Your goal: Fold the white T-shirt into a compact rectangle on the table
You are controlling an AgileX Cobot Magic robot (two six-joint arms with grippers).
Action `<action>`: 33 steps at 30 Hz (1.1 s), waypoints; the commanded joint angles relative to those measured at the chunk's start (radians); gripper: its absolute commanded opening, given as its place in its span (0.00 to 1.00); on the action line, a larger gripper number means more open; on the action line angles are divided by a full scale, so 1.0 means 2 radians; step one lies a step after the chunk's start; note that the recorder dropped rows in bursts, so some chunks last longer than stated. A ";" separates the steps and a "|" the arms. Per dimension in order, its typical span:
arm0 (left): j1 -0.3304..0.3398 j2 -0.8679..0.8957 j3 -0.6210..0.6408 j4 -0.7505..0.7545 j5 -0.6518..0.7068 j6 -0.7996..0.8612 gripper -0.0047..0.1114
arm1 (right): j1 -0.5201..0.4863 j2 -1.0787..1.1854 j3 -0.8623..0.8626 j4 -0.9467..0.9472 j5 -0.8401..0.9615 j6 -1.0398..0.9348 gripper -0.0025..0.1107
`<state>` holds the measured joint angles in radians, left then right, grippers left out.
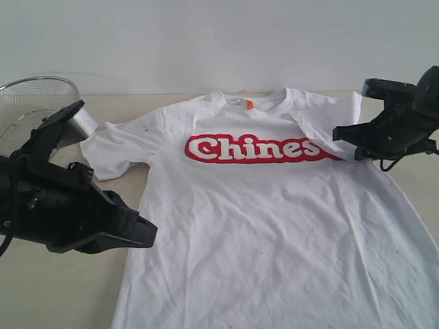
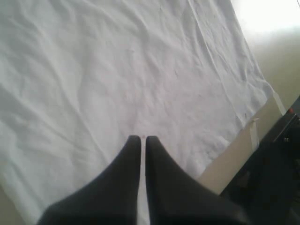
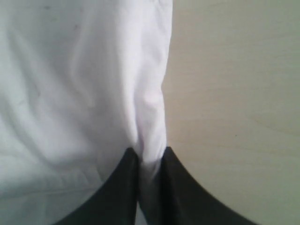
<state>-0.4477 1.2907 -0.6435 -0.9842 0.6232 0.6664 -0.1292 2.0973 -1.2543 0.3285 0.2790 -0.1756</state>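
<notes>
The white T-shirt (image 1: 274, 219) lies front up on the table (image 1: 62, 288), its red-outlined lettering (image 1: 257, 148) across the chest and an orange neck tag (image 1: 250, 104) at the collar. At the shirt's right shoulder, my right gripper (image 1: 341, 134) is shut on a pinched fold of the sleeve; the right wrist view shows white cloth (image 3: 149, 117) bunched between the jaws (image 3: 150, 157). My left gripper (image 1: 147, 236) hovers over the shirt's left side edge, jaws shut with nothing between them. In the left wrist view its tips (image 2: 143, 138) hang above plain white cloth (image 2: 117, 70).
A round wire-mesh basket (image 1: 31, 103) stands at the back left, behind the left arm. The shirt's left sleeve (image 1: 116, 147) lies spread flat toward it. Bare table (image 3: 234, 93) shows beside the right sleeve. A pale wall rises behind the table.
</notes>
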 commanded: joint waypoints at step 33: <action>-0.002 -0.003 0.002 -0.002 0.001 0.003 0.08 | -0.070 -0.018 -0.002 -0.036 -0.009 0.037 0.25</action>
<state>-0.4477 1.2907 -0.6435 -0.9842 0.6269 0.6664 -0.2603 2.0933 -1.2543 0.2666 0.2881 -0.1030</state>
